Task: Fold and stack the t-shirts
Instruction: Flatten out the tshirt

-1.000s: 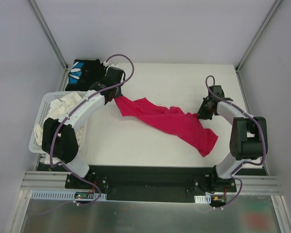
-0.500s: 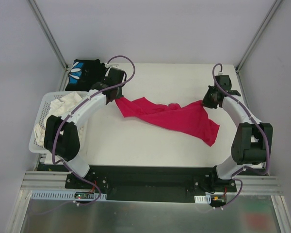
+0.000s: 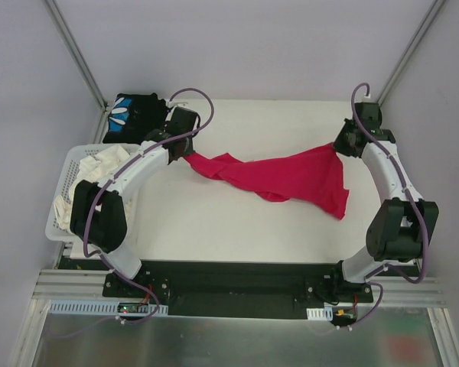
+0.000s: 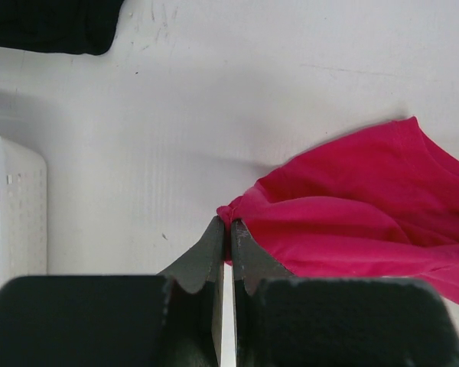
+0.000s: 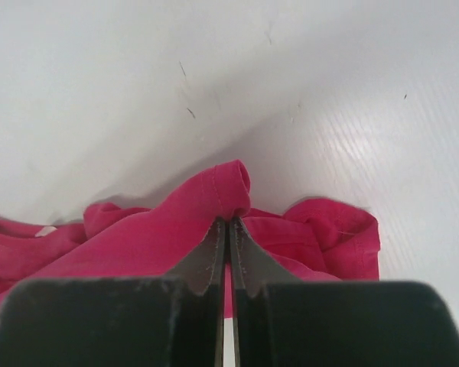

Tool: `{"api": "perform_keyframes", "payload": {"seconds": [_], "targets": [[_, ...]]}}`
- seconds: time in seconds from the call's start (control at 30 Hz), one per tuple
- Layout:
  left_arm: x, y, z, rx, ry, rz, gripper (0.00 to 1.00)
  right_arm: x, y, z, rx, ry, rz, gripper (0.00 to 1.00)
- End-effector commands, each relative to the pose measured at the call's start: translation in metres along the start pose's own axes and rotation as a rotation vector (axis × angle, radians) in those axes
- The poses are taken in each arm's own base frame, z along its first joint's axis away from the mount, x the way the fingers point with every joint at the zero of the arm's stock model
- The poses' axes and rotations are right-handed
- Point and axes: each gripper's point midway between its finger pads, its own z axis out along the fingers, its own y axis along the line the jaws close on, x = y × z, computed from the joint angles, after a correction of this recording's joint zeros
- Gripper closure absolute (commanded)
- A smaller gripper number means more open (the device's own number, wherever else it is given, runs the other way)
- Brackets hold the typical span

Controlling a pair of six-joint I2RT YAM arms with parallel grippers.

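Observation:
A magenta-red t-shirt [image 3: 283, 177] hangs stretched across the middle of the white table, held at both ends. My left gripper [image 3: 187, 157] is shut on its left corner [image 4: 237, 210], the cloth pinched between the fingertips. At the far right, my right gripper [image 3: 338, 149] is shut on a hemmed edge [image 5: 226, 191] of the same shirt, which bunches just past the tips. A black t-shirt with a blue-and-white print [image 3: 134, 115] lies folded at the table's back left corner; its dark edge [image 4: 53, 27] shows in the left wrist view.
A white plastic lattice basket [image 3: 73, 172] holding pale cloth sits at the left edge beside the left arm; its wall [image 4: 15, 206] shows in the left wrist view. Grey walls and metal posts bound the table at the back and sides.
The right arm has swung back and to the right with its end of the red shirt, pulling the cloth out wider and higher. My left gripper stayed almost still.

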Motion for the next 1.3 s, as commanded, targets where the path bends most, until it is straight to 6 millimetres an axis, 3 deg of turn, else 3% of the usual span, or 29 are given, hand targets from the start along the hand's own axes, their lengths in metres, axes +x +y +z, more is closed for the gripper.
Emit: {"api": "perform_keyframes", "payload": {"seconds": [0.0,0.1,0.13,0.23,0.37,0.57,0.6,0.67,0.7,0.8,0.97,1.07,1.1,1.27], "targets": [[0.006,-0.002,0.002,-0.002,0.015,-0.011,1.0,-0.06,0.011,-0.039,-0.002,-0.143,-0.023,0.99],[0.007,-0.002,0.002,-0.001,0.014,-0.017,1.0,-0.074,0.019,-0.04,-0.013,-0.136,-0.028,0.99],[0.006,-0.002,0.001,-0.003,0.008,-0.021,1.0,-0.089,0.028,-0.05,-0.042,-0.171,-0.028,0.99],[0.002,0.0,-0.003,-0.006,-0.008,-0.029,1.0,-0.109,0.038,-0.062,-0.06,-0.203,-0.04,0.99],[-0.003,0.002,-0.007,-0.011,-0.032,-0.05,1.0,-0.117,0.045,-0.077,-0.078,-0.229,-0.083,0.99],[-0.02,-0.002,-0.007,-0.005,-0.069,-0.058,1.0,-0.11,0.046,-0.087,-0.092,-0.218,-0.108,0.99],[-0.027,-0.005,-0.007,-0.001,-0.081,-0.055,1.0,-0.097,0.042,-0.078,-0.084,-0.185,-0.114,0.99],[-0.036,-0.008,-0.006,0.004,-0.096,-0.05,1.0,-0.088,0.049,-0.08,-0.107,-0.184,-0.138,0.99],[-0.046,-0.012,-0.005,0.012,-0.11,-0.043,1.0,-0.078,0.047,-0.074,-0.1,-0.162,-0.147,0.99],[-0.071,-0.021,-0.008,0.039,-0.151,-0.041,1.0,-0.074,0.05,-0.075,-0.111,-0.182,-0.173,0.99],[-0.12,-0.031,-0.026,0.069,-0.252,-0.032,1.0,-0.088,0.052,-0.082,-0.097,-0.225,-0.232,0.99],[-0.152,-0.03,-0.046,0.074,-0.323,-0.028,1.0,-0.103,0.059,-0.097,-0.113,-0.271,-0.239,0.99],[-0.168,-0.028,-0.062,0.081,-0.365,-0.033,1.0,-0.106,0.06,-0.104,-0.117,-0.288,-0.239,0.99],[-0.201,-0.012,-0.114,0.081,-0.481,-0.062,1.0,-0.122,0.057,-0.133,-0.096,-0.382,-0.246,0.99]]}}
